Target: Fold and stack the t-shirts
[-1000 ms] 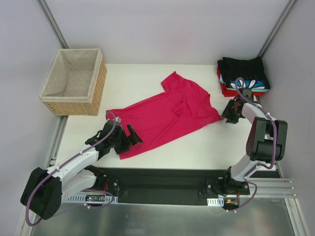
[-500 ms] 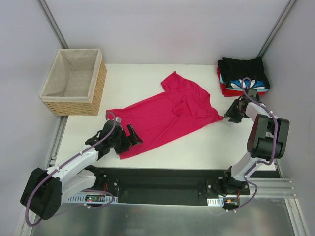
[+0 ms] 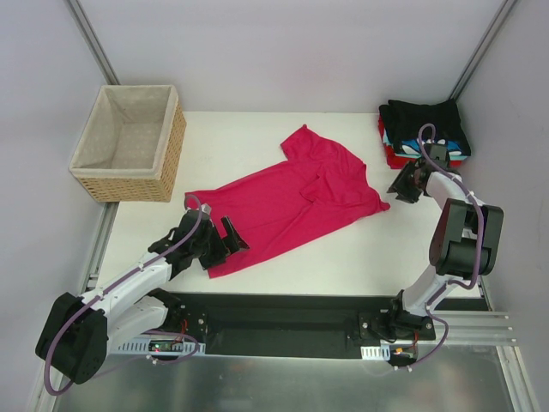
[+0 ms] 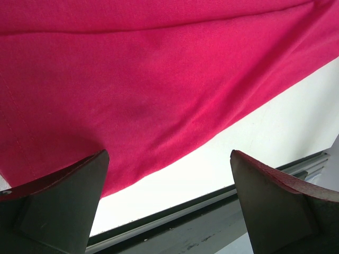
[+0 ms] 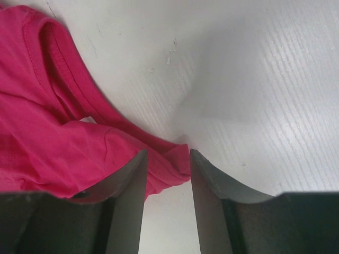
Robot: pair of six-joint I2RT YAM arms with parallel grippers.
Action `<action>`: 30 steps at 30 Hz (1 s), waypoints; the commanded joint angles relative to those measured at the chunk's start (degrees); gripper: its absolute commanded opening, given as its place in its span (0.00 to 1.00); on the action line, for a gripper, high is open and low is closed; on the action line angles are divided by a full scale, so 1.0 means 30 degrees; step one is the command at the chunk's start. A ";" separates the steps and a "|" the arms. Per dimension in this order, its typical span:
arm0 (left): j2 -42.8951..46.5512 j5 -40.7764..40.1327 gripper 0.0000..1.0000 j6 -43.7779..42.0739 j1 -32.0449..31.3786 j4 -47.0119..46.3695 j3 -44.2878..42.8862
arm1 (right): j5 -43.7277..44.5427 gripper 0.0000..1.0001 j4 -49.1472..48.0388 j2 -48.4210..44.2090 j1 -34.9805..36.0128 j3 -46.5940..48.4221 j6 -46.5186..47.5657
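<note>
1. The crimson-pink tee (image 3: 283,202) is laid open on the bench (image 3: 257,137), unfolded. It runs diagonally from the near-left area toward the far-right area. Wrinkles and a turned-over fold are seen in its right half.

2. The stack of folded shirts (image 3: 425,129) is placed at the far-right corner of the bench. A black shirt (image 3: 425,113) lies on top, a blue-white patterned shirt (image 3: 446,148) shows below it, and a red shirt (image 3: 395,159) is seen at the bottom edge.

3. The wicker basket (image 3: 129,184) is located at the far-left corner, well apart from the tee.

4. The left gripper (image 3: 225,239) is positioned at the near-left hem of the tee. Its jaws are spread fully apart and nothing is clamped. In the left wrist view the hem edge runs between the two fingers (image 4: 58,206), with one over cloth and the other over bare bench near the near edge.

5. The right gripper (image 3: 401,187) is positioned near the right edge, between the tee and the stack, just beside the rightmost tip of the tee. Its jaws are parted by a narrow gap and no cloth is gripped. In the right wrist view the tip of the tee is seen lying on the bench beyond that gap.
</note>
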State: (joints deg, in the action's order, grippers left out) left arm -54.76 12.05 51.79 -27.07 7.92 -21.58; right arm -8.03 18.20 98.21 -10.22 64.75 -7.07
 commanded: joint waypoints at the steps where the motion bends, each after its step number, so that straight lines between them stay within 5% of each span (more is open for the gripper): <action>1: -0.0203 0.0055 0.99 -0.0183 -0.0147 -0.0004 -0.0071 | -0.0194 0.41 -0.0147 0.0250 0.0212 0.0595 -0.0162; 30: -0.0203 0.0084 0.99 -0.0213 -0.0176 -0.0004 0.0046 | 0.0686 0.36 -0.0586 0.0573 0.0330 -0.1076 -0.0250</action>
State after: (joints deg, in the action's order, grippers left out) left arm -55.53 12.05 51.79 -27.07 7.94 -21.58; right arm -6.63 17.30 100.09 -9.50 61.87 -7.09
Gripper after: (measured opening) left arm 0.992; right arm 0.362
